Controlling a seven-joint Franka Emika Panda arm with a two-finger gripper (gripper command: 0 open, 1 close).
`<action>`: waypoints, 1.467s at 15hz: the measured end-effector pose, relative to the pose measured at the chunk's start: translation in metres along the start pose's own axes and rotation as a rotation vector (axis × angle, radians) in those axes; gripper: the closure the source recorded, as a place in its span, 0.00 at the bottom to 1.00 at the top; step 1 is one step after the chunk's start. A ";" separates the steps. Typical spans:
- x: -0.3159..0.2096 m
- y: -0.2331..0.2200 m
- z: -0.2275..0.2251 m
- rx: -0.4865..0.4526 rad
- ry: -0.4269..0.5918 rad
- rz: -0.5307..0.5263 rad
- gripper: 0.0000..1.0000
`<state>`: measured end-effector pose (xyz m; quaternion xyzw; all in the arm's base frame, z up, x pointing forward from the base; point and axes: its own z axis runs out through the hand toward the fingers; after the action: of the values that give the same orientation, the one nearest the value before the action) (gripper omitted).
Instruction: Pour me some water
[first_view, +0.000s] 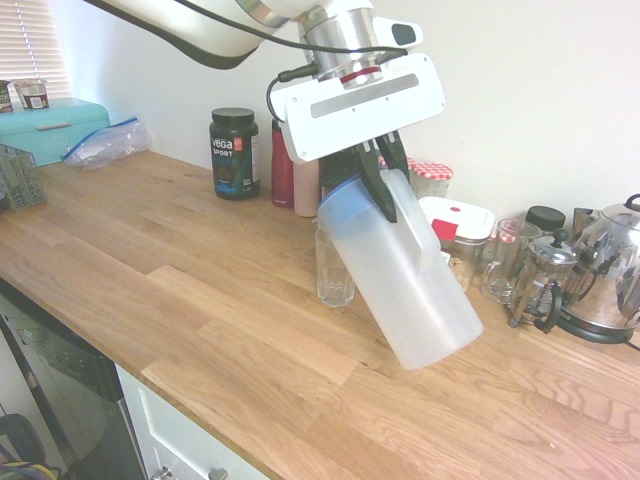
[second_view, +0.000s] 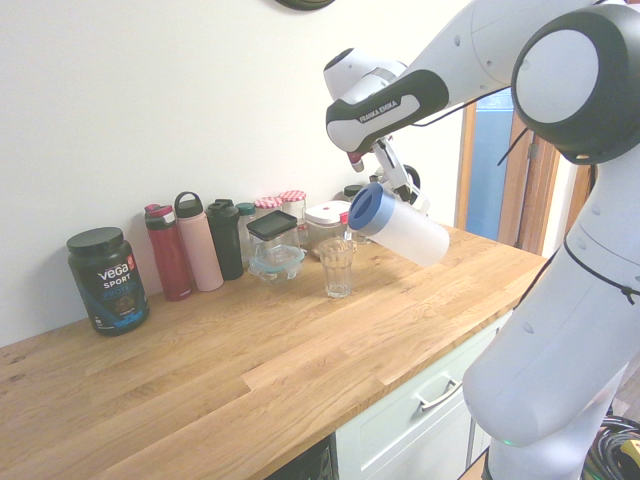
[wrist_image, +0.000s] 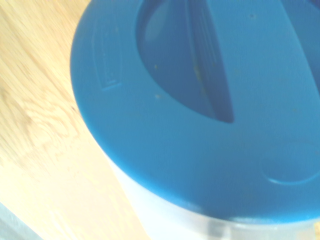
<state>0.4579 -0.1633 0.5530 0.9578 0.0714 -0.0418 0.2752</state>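
A translucent white pitcher (first_view: 410, 290) with a blue lid (wrist_image: 200, 100) hangs tilted above the wooden counter (first_view: 200, 290). Its lid end points up, leaning toward a clear drinking glass (first_view: 334, 270). My gripper (first_view: 383, 190) is shut on the pitcher's handle, just behind the lid. From the other side, the pitcher (second_view: 410, 232) has its lid edge right over the rim of the glass (second_view: 338, 268), and the gripper (second_view: 388, 172) holds it from above. The glass stands upright. I cannot make out any water stream or water level.
A black Vega tub (first_view: 235, 152) and several bottles (second_view: 200, 243) line the wall. Jars, a white-lidded container (first_view: 457, 220), a French press (first_view: 540, 280) and a kettle (first_view: 610, 270) crowd the counter behind the pitcher. A teal box (first_view: 50, 125) stands at the far end.
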 end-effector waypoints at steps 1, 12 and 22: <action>0.006 -0.001 0.002 -0.009 -0.009 -0.002 1.00; 0.031 -0.031 0.001 -0.082 -0.045 -0.025 1.00; 0.013 -0.001 -0.005 0.019 0.006 0.060 1.00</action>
<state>0.4706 -0.1589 0.5551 0.9621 0.0432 -0.0315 0.2672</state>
